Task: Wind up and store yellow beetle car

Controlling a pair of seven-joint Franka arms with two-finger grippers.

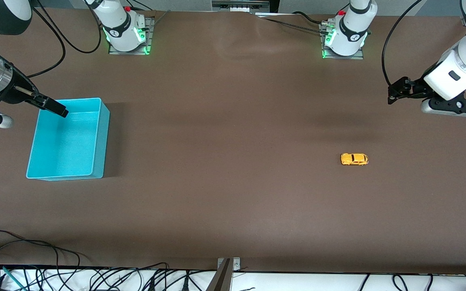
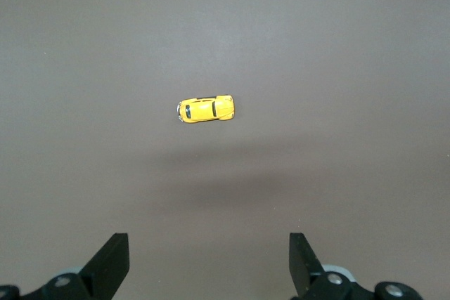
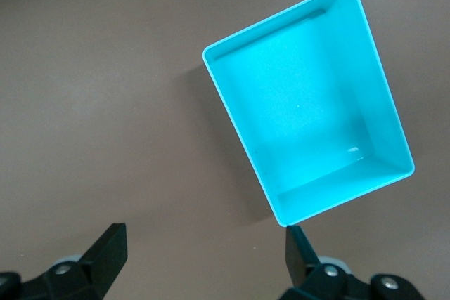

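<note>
Yellow beetle car (image 1: 354,159) sits on its wheels on the bare table (image 1: 225,182), toward the left arm's end, nothing touching it. My left gripper (image 1: 397,92) hangs in the air with jaws spread wide and empty; the car is nearer the front camera than the spot under the gripper, and well apart from it. Right gripper (image 1: 53,106) is also spread wide and empty, over the edge of the turquoise bin (image 1: 99,133) at the right arm's end; that arm waits.

Handling, my read: tiny, light, rigid shell, glossy and rounded, so it'll squirt out of a sloppy pinch. I'd take it across the flanks between the wheel arches, jaws square to the long axis, low on the body. It rolls freely, so one pad landing first will shove it. Winding likely means pressing it down and dragging it backward, so the grip must hold while pushing down.

Views: left wrist gives the car (image 2: 204,109) top-down ahead of both fingertips (image 2: 112,261), showing its heading relative to the jaws; no bin there. Right wrist shows the bin (image 3: 232,93) is empty inside and ahead of its fingertips (image 3: 111,251); no car. Only the front view shows both, well apart.
</note>
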